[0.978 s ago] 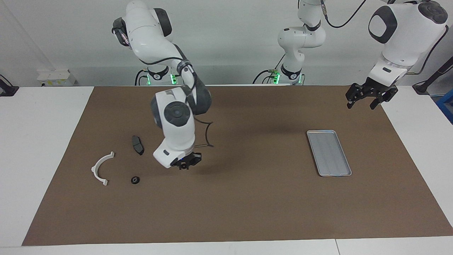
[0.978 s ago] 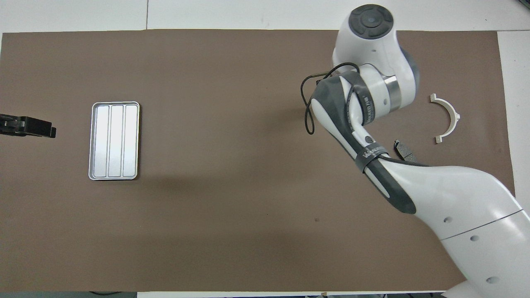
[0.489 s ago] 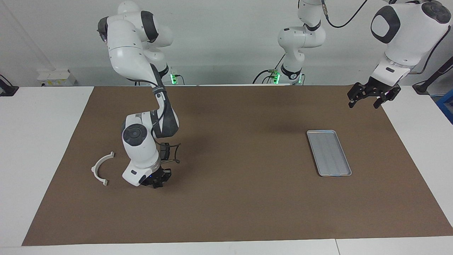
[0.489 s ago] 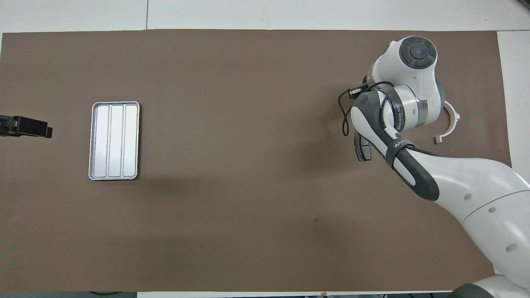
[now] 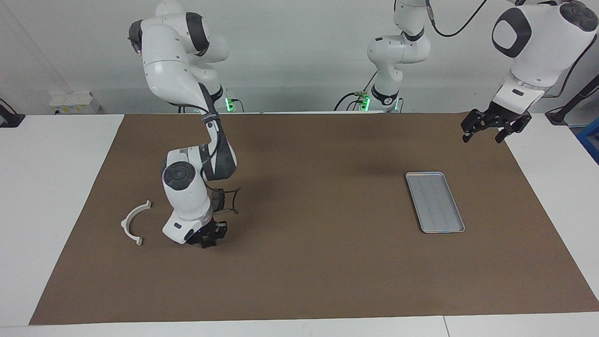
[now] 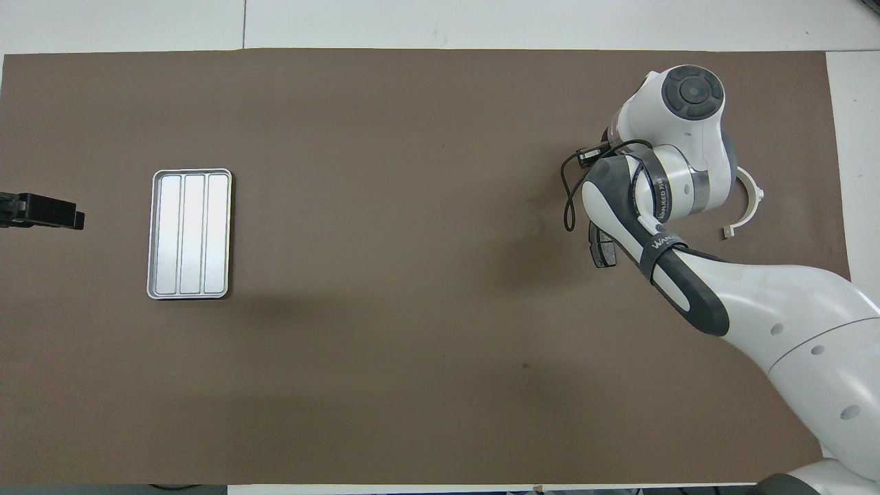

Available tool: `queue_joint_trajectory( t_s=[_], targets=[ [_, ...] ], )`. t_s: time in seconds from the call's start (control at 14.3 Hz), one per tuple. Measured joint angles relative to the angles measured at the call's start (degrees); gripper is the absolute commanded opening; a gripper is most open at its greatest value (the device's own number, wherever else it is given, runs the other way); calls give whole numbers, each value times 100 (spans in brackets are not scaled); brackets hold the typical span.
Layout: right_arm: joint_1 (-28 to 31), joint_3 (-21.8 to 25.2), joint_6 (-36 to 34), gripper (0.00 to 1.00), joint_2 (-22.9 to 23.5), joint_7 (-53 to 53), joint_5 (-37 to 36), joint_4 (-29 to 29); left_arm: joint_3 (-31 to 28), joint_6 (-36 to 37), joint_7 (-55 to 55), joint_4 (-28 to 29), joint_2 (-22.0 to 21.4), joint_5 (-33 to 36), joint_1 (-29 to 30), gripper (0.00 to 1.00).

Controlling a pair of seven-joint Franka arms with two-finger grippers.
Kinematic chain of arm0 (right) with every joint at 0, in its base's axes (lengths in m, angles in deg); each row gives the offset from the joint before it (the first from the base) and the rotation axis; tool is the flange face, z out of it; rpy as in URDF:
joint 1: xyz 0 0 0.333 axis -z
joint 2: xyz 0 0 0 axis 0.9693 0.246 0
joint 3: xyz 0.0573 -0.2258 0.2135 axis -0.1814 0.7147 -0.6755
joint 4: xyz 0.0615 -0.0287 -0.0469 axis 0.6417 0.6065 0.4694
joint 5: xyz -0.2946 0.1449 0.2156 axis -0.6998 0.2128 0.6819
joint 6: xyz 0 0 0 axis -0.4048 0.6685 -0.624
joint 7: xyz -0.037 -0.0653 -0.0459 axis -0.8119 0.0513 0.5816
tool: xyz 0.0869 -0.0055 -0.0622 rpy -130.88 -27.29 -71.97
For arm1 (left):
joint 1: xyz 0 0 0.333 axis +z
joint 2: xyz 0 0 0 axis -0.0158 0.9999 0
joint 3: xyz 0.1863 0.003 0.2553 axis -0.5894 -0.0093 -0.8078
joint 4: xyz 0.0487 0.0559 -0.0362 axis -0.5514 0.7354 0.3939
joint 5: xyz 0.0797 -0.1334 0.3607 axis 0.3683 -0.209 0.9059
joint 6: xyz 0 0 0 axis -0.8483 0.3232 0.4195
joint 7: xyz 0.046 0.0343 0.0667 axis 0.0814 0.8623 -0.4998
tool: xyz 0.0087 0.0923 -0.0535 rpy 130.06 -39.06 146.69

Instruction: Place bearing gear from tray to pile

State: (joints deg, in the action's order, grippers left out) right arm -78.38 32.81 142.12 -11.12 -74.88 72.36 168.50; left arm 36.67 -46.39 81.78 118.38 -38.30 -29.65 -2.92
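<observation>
The silver tray (image 5: 435,202) (image 6: 190,234) lies bare toward the left arm's end of the mat. The pile sits toward the right arm's end: a white half-ring bracket (image 5: 133,223) (image 6: 746,206) and a dark brake-pad piece (image 6: 601,247) that peeks out from under the right arm. My right gripper (image 5: 206,241) is down at the mat beside the bracket, and its wrist covers the ground around it. The bearing gear is hidden. My left gripper (image 5: 486,130) (image 6: 41,212) hangs open and holds nothing, over the mat's edge past the tray.
A brown mat (image 5: 327,281) covers the table, with white table top at both ends. The right arm's elbow and a looping black cable (image 5: 229,199) hang over the pile.
The right arm shifted a little further over the pile and came down beside the bracket, covering the small black ring seen there before. The left gripper barely moved.
</observation>
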Motion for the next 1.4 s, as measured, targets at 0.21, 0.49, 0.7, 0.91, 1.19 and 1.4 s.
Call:
queue_joint_trajectory(
  t_s=[0.21, 0.49, 0.7, 0.91, 1.19, 1.4],
  targets=[
    [-13, -21, -140, 100, -53, 0, 0, 4, 3, 0, 3, -20, 0, 0, -3, 97],
    [3, -21, -515, 100, -398, 0, 1, 4, 33, 0, 3, -41, 0, 0, -63, 99],
    [15, -13, -663, 100, -584, 0, 1, 11, 63, 0, 3, -45, 0, -3, -71, 100],
    [120, -12, -681, 100, -638, 0, 1, 18, 90, 16, 4, -46, 0, -10, -91, 100],
    [234, -12, -822, 100, -920, 0, 4, 60, 94, 29, 4, -46, 0, -72, -158, 100],
    [248, 5, -1664, 100, -1568, 0, 416, 192, 90, 30, 4, -47, 0, -84, -158, 100]
  ],
)
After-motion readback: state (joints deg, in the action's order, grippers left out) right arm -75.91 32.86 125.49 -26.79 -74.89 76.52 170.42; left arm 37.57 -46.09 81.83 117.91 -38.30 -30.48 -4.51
